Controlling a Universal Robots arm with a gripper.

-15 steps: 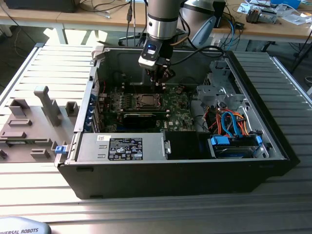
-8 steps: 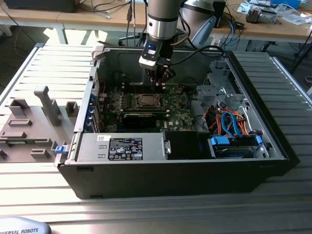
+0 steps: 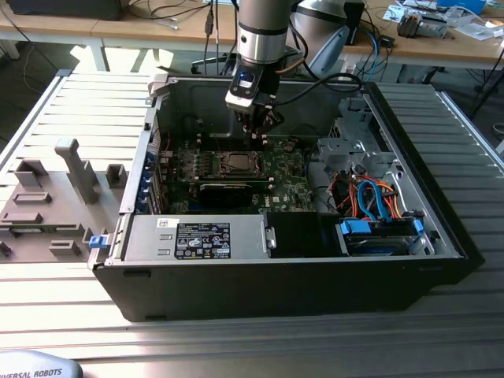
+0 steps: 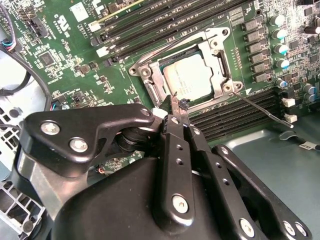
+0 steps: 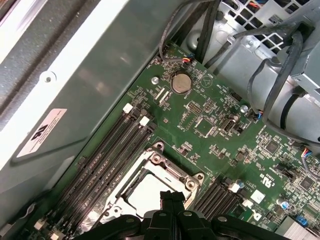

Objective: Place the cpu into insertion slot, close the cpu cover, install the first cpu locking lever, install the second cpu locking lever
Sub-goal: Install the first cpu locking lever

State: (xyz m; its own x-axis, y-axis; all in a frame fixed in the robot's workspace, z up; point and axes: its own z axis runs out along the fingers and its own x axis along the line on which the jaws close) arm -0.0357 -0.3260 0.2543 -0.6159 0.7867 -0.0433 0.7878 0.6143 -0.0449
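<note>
cpu (image 4: 192, 80) is sitting flat in the insertion slot (image 4: 172, 56), metal top facing up. cpu cover (image 4: 220, 62) is lying down over it with its window framing the chip, so the first two steps are looking done.

One lever (image 4: 257, 106) is sticking out from the cover's corner across the memory slots (image 4: 235, 116). The other lever (image 4: 165, 50) is running along the opposite side. Neither is looking hooked down, my read.

gripper (image 4: 178, 104) is hovering right at the cover's far edge, jaws pinched together with no gap showing. They're not nipping anything. Tip-first and closed is probably suiting a thin wire part in a tight spot.

Outward:
- The green board (image 4: 65, 60) is lying flat in the floor of the open computer case (image 3: 276, 295), with a coin battery (image 5: 181, 83) near the slot.
- The arm (image 3: 264, 31) is reaching straight down into the case.
- The power supply (image 3: 197, 236) and orange and blue cables (image 3: 370, 197) are crowding the near side.
- The case is resting on a grey ribbed counter (image 3: 79, 331), with grey blocks (image 3: 75, 169) at the exterior view's left.
- A wooden counter (image 3: 157, 27) with loose wires is standing behind.
</note>
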